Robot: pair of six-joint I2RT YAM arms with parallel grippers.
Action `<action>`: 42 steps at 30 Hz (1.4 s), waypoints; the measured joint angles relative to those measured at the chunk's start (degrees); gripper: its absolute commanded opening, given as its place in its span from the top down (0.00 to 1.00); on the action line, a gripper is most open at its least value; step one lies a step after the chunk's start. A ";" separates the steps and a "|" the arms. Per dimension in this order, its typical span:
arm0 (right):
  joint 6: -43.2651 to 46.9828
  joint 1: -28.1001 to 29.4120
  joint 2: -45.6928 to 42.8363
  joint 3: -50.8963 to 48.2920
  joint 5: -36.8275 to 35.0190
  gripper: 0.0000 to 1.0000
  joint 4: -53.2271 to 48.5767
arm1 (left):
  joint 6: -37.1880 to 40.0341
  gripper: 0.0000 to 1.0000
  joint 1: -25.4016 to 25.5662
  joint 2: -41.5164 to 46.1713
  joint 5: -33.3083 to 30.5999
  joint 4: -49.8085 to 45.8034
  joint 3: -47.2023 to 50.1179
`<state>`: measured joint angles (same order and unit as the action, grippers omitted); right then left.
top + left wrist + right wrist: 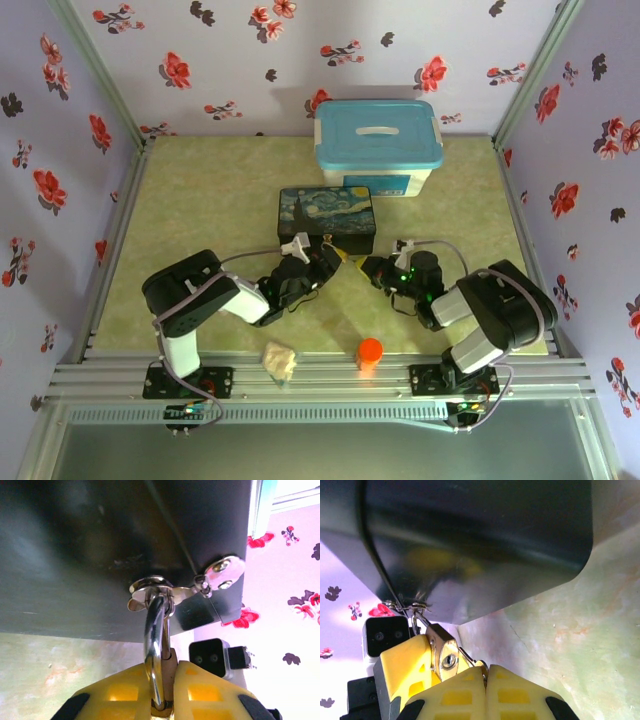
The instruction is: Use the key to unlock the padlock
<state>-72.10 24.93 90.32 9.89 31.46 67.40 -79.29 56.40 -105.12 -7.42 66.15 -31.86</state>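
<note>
The padlock [445, 655] hangs off the front of the starry-night box [326, 215]. Its silver shackle [154, 645] is threaded through the box's metal hasp [150, 587], and the brass body sits just below that, off the desk [200, 200]. The left end effector [162, 690] is closed on the padlock body, one yellow finger on each side. Judging from that, it is there to stop the lock swinging on the hasp and to turn the keyhole face toward the other arm. In the right wrist view the keyhole points at the camera, with a left finger [402, 667] flanking the body. The right end effector [486, 672] is fully closed, pads together. A thin metal sliver pokes out of the seam toward the lock, probably the key [469, 656], pinched by its head. It is too small to be sure. Its tip sits just beside the keyhole, and whether it has entered is unclear. Likely step: lining the key up for insertion. The risk is the thin key twisting in the pinch or skating off the lock face. From the top view the two end effectors meet nose to nose at the box's front edge. A blue-lidded tub [378, 135] stands behind the box. An orange cylinder [369, 352] stands near the arm bases, well apart and unused.
</note>
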 measured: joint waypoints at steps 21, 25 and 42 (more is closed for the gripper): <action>1.64 1.62 -10.84 -3.17 -2.82 1.00 -5.44 | 0.09 1.00 -0.07 -1.42 -0.09 1.60 -0.02; 3.76 1.66 -15.78 -1.66 -3.39 1.00 -12.57 | 0.09 1.00 -0.07 -1.42 -0.09 1.57 -0.02; 9.16 1.66 -23.45 1.88 -5.18 1.00 -29.68 | -1.84 1.00 -0.04 -1.44 -0.09 2.34 -0.66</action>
<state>-62.94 26.59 66.87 11.77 26.28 37.71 -81.12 56.36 -106.56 -7.51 68.49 -32.51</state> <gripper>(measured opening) 0.042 0.120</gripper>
